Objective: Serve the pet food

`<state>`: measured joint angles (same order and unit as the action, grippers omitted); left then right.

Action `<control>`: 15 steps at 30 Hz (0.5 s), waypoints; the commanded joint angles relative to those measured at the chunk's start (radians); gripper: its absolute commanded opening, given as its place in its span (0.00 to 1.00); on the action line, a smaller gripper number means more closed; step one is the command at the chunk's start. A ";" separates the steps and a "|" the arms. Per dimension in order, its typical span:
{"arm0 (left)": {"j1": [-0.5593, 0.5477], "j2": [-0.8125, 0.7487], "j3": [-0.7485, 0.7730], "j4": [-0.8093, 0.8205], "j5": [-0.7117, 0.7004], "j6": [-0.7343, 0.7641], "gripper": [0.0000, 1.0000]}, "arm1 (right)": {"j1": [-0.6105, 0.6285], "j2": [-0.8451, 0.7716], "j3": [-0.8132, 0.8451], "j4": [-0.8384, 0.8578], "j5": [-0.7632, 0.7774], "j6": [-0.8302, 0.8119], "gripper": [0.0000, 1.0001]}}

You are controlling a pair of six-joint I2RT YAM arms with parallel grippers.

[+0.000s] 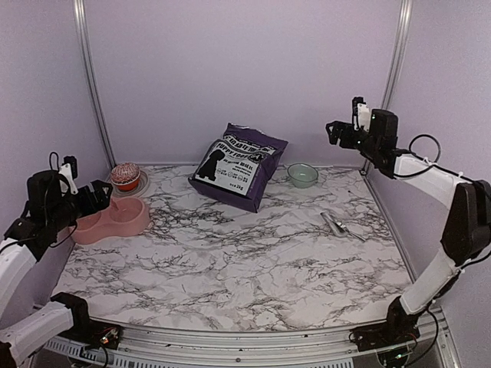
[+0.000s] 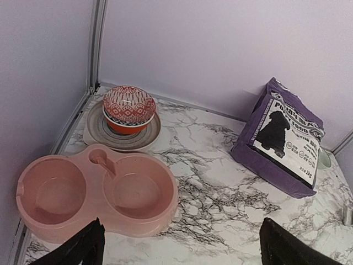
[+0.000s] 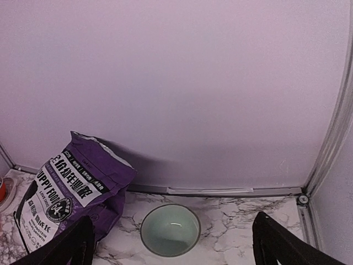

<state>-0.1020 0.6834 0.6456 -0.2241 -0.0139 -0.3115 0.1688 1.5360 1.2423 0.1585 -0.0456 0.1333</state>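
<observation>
The purple pet food bag [image 1: 238,165] with a white label and black dog silhouette leans at the back middle of the marble table; it also shows in the left wrist view [image 2: 281,138] and the right wrist view [image 3: 71,193]. My left gripper [image 1: 98,195] hovers open and empty above the pink double pet bowl [image 1: 113,219], whose two empty wells show in the left wrist view [image 2: 94,193]. My right gripper [image 1: 337,132] is raised high at the back right, open and empty, above a small pale-green bowl [image 1: 302,175], which shows empty in the right wrist view [image 3: 170,230].
A red patterned bowl [image 1: 126,176] sits on a grey saucer [image 2: 99,135] at the back left corner. A metal scoop or tongs [image 1: 337,225] lies on the table at the right. Lilac walls close off the back and both sides.
</observation>
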 commanded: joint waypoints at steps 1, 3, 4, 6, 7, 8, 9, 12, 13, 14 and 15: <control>-0.002 -0.025 0.013 -0.150 0.066 -0.052 0.99 | 0.016 0.145 0.161 -0.133 -0.154 0.121 0.97; -0.002 -0.054 -0.016 -0.167 0.068 -0.060 0.99 | 0.019 0.208 0.216 -0.119 -0.203 0.166 0.97; -0.002 -0.072 -0.031 -0.169 0.066 -0.061 0.99 | 0.021 0.239 0.246 -0.109 -0.225 0.190 0.97; -0.002 -0.104 -0.044 -0.167 0.053 -0.061 0.99 | 0.023 0.310 0.305 -0.089 -0.268 0.236 0.96; -0.001 -0.115 -0.047 -0.165 0.047 -0.059 0.99 | 0.023 0.350 0.348 -0.075 -0.295 0.266 0.96; -0.002 -0.123 -0.052 -0.158 0.041 -0.059 0.99 | 0.024 0.389 0.381 -0.069 -0.316 0.282 0.95; -0.002 -0.128 -0.060 -0.150 0.038 -0.062 0.99 | 0.026 0.427 0.421 -0.065 -0.336 0.294 0.95; -0.002 -0.118 -0.060 -0.146 0.064 -0.063 0.99 | 0.027 0.545 0.547 -0.072 -0.375 0.321 0.95; -0.002 -0.114 -0.060 -0.146 0.072 -0.061 0.99 | 0.027 0.582 0.596 -0.081 -0.382 0.325 0.94; -0.002 -0.111 -0.060 -0.146 0.075 -0.061 0.99 | 0.027 0.618 0.639 -0.085 -0.394 0.335 0.94; -0.001 -0.108 -0.059 -0.147 0.077 -0.061 0.99 | 0.026 0.657 0.679 -0.087 -0.406 0.345 0.94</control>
<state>-0.1028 0.5690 0.5949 -0.3531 0.0368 -0.3641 0.1860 2.0953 1.7752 0.0757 -0.3683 0.4099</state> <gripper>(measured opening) 0.993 0.944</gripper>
